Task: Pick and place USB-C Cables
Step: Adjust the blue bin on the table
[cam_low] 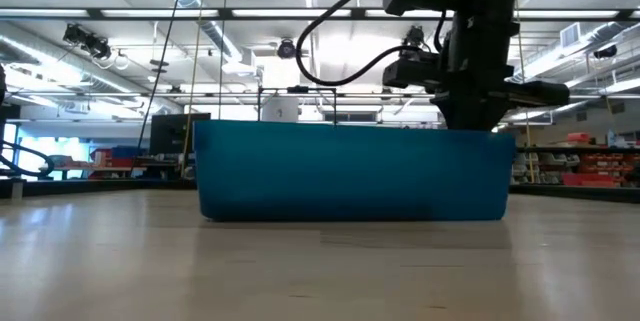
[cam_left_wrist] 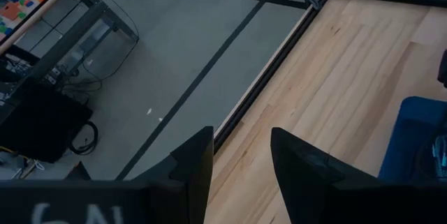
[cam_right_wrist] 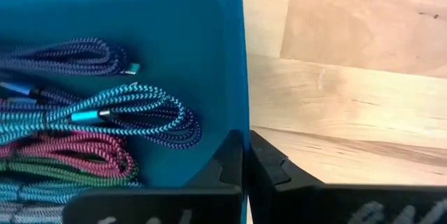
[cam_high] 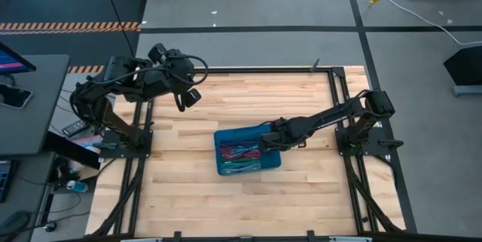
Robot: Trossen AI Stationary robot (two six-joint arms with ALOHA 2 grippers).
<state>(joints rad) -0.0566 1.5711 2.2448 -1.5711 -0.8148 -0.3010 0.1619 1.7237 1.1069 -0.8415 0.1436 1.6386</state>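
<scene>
Several braided USB-C Cables, in teal, purple, maroon and green, lie folded on the floor of a blue tray in the middle of the table. My right gripper points down, shut, right at the rim of one tray wall, near the middle of the tray's right side. In the low view the near tray wall hides its fingertips. My left gripper hangs open and high over the table's far left part, with nothing between its fingers. My right gripper's shut fingers come from above and pinch the tray's right wall, one inside and one outside. No cable is between them.
Bare wooden table surrounds the tray on all sides. A black frame borders the table. A desk with a screen stands beyond the left edge.
</scene>
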